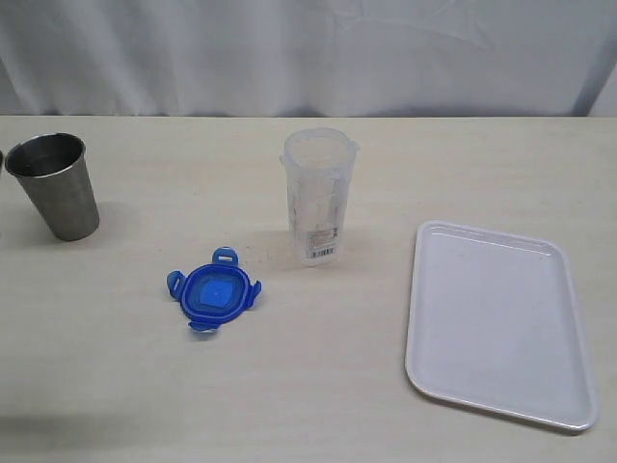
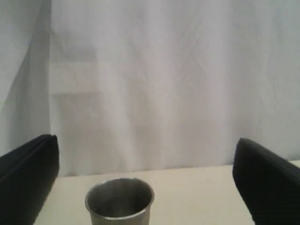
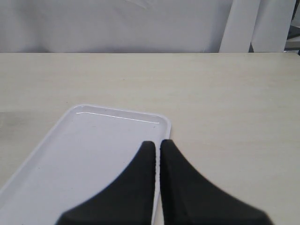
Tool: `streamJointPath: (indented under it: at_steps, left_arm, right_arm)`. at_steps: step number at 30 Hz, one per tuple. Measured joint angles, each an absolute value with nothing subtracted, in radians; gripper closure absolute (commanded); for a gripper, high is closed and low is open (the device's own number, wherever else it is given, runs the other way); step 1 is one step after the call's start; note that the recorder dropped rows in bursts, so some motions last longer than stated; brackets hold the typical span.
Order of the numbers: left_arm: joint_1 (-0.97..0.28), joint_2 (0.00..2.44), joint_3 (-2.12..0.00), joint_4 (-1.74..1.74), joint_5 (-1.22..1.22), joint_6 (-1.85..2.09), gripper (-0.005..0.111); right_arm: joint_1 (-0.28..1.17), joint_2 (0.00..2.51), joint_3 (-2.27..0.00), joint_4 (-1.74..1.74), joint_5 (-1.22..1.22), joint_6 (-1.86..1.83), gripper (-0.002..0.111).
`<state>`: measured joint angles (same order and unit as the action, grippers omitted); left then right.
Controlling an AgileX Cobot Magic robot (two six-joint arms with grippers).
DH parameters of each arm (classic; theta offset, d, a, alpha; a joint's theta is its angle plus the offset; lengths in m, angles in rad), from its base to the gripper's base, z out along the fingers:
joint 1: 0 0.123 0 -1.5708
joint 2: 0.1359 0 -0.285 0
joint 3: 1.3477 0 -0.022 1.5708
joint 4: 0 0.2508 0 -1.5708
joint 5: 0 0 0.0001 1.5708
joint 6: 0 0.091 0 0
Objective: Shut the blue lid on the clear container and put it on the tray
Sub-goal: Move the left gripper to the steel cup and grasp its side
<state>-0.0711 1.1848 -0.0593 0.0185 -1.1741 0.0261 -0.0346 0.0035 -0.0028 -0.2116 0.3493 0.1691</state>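
The blue lid (image 1: 214,290) lies flat on the table, its snap flaps spread out. The clear container (image 1: 318,195) stands upright and open behind it to the right, label near its base. The white tray (image 1: 496,321) rests at the right with nothing on it. Neither arm shows in the exterior view. In the left wrist view my left gripper (image 2: 146,180) is wide open, looking at a steel cup. In the right wrist view my right gripper (image 3: 157,144) is shut and bare, over the tray's (image 3: 89,154) edge.
A grey steel cup (image 1: 56,184) stands at the far left of the table, also seen in the left wrist view as the steel cup (image 2: 120,200). A white curtain (image 1: 308,53) hangs behind the table.
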Motion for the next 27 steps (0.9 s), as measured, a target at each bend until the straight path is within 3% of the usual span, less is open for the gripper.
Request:
streamJointPath:
  at_steps: [4,10,27]
  left_arm:
    - [-0.071,1.503,-0.157,0.019,-1.205,0.028,0.002]
    - [-0.071,1.727,-0.250,0.000,-1.205,0.048,0.002]
    - [-0.071,1.975,-0.448,-0.102,-1.208,0.080,0.002]
  right_arm:
    - [-0.035,0.003,-0.003,-0.212,0.349,0.169,0.104]
    - [-0.035,0.003,-0.003,-0.212,0.349,0.169,0.104]
    - [-0.035,0.003,-0.003,-0.212,0.349,0.169,0.104]
